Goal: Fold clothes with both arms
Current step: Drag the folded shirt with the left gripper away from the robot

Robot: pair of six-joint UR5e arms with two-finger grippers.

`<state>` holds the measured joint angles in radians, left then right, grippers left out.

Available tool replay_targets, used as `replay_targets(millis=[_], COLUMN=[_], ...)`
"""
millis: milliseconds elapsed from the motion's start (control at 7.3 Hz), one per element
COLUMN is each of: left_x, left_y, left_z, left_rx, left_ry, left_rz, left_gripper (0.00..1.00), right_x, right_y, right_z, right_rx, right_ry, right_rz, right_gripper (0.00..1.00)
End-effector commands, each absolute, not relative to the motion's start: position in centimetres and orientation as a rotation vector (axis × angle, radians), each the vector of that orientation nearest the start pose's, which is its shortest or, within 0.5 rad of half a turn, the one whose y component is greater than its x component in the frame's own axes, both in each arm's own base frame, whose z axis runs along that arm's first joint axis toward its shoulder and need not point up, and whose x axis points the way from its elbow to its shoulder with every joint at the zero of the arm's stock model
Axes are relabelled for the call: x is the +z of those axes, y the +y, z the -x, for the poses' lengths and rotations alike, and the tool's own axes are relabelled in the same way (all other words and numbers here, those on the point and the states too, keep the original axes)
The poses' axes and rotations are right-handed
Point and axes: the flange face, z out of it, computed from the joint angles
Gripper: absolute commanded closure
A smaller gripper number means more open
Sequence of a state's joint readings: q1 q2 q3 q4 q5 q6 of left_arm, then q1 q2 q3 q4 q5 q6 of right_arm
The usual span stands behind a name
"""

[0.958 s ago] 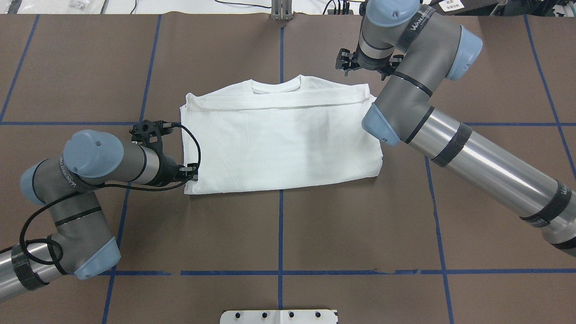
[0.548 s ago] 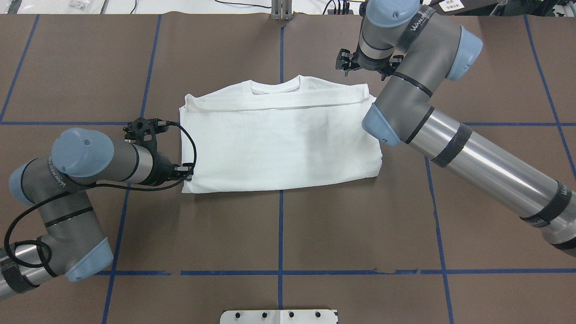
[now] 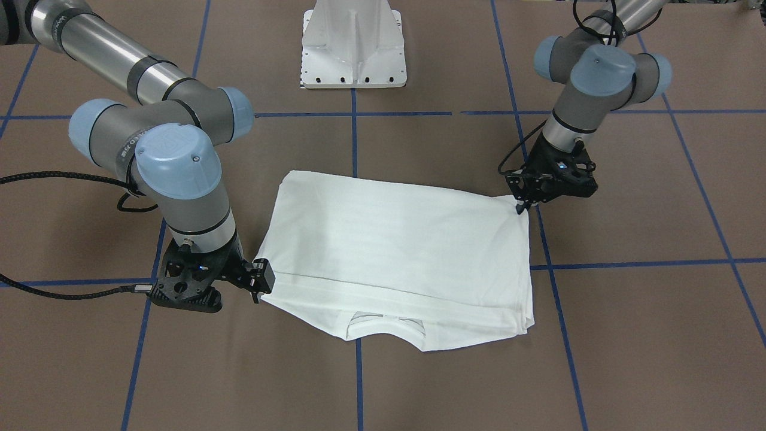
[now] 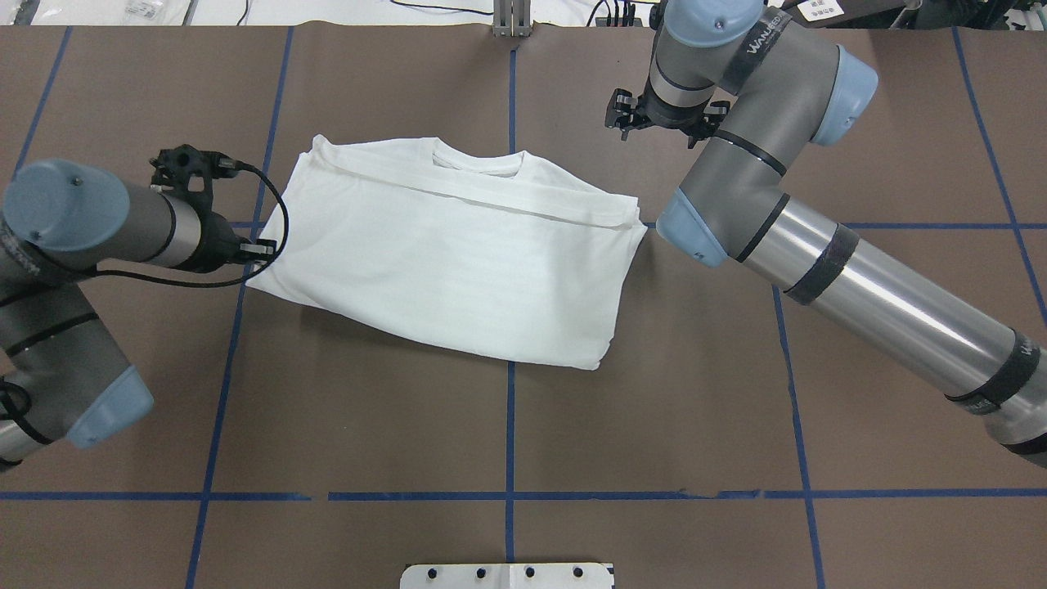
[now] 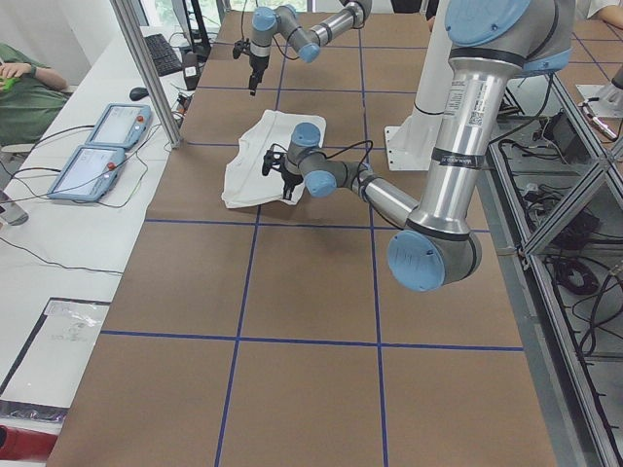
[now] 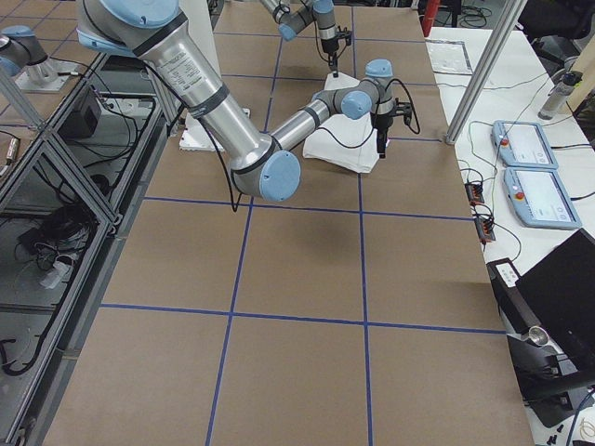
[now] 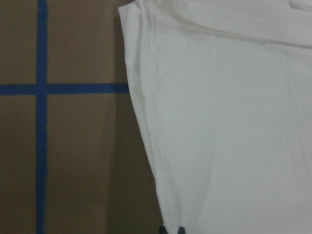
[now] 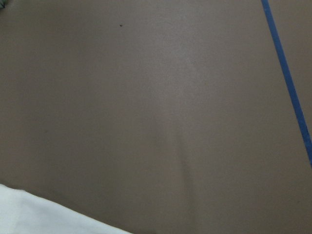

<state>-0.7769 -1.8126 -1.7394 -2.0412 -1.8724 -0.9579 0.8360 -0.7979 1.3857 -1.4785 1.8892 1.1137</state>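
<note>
White folded T-shirt (image 4: 458,262) on brown surface (image 4: 654,409); left tool (image 3: 519,206) clamping its corner; right tool (image 3: 258,290) near its shoulder, holding nothing.

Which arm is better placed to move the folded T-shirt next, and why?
Left. The left gripper pinches the white T-shirt at its corner; the right gripper holds nothing, and its wrist view shows mostly bare table.

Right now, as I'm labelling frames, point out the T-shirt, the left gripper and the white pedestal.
T-shirt (image 4: 458,262): overhead exterior, folded body's middle.
left gripper (image 3: 520,208): exterior front-facing, between its fingers.
white pedestal (image 3: 353,57): exterior front-facing, sloped front face.
</note>
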Motion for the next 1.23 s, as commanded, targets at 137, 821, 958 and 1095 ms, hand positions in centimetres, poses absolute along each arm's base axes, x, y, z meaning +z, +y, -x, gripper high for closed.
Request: replay_targets(millis=[137, 821, 958, 1095], left_x=[43.5, 41.6, 40.7, 40.9], left_y=[-63.9, -71.6, -71.1, -69.3], left_z=[-30.8, -30.5, -30.2, -28.9], left_rx=[-0.006, 0.044, 0.076, 0.090], left_ry=[0.667, 0.592, 0.685, 0.736], left_rz=[-0.401, -0.494, -0.447, -0.435], left_gripper=[1.00, 0.00, 0.00, 0.00], right_x=[24.3, 22.0, 20.2, 18.8], right_y=[-62.5, -61.0, -61.5, -62.1], right_z=[43.4, 46.6, 48.3, 52.0], right_rx=[0.232, 0.203, 0.209, 0.225], right_ry=[-0.764, -0.782, -0.796, -0.830], right_rz=[-0.159, -0.159, -0.158, -0.170], right_gripper=[0.00, 0.00, 0.00, 0.00])
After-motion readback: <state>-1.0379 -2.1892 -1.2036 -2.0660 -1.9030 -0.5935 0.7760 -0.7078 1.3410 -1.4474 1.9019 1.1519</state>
